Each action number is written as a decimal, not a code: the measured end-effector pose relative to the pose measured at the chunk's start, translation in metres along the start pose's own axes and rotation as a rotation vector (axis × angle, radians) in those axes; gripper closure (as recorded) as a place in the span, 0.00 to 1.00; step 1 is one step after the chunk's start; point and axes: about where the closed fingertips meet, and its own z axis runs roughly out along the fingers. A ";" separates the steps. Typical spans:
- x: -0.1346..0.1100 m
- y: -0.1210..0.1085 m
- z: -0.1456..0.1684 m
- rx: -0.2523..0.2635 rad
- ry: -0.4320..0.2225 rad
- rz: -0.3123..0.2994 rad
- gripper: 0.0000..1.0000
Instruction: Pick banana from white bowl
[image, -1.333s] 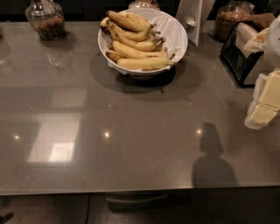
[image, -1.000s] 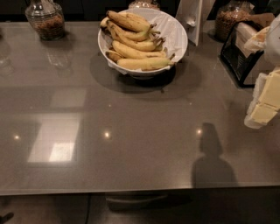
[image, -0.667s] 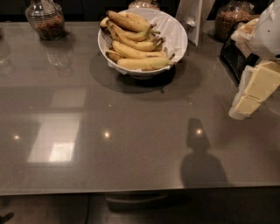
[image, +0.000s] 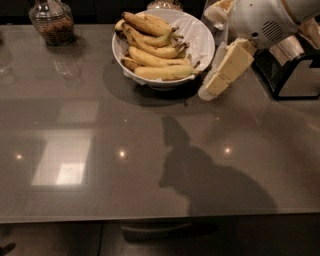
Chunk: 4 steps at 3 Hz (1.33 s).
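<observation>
The white bowl (image: 202, 37), lined with crumpled white paper, stands at the back middle of the grey table. It holds several yellow bananas. The brown-mottled banana (image: 146, 23) lies on top of the pile at the back, and paler ones lie in front of it. My gripper (image: 210, 90) is cream-coloured and hangs from the white arm (image: 260, 20) at the upper right. It points down and to the left, just outside the bowl's right rim and above the table. It holds nothing.
A glass jar (image: 50, 21) with dark contents stands at the back left. A black appliance (image: 292, 72) stands at the right edge, behind the arm. The arm's shadow (image: 200, 175) falls on the table in front of the bowl.
The arm and gripper have moved left from the right edge of the table to beside the bowl's right rim. Their shadow moved left too. The bananas have not moved.
</observation>
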 end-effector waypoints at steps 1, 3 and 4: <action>-0.048 -0.021 0.032 -0.041 -0.119 -0.046 0.00; -0.050 -0.030 0.040 0.002 -0.144 -0.063 0.00; -0.054 -0.055 0.056 0.092 -0.197 -0.101 0.00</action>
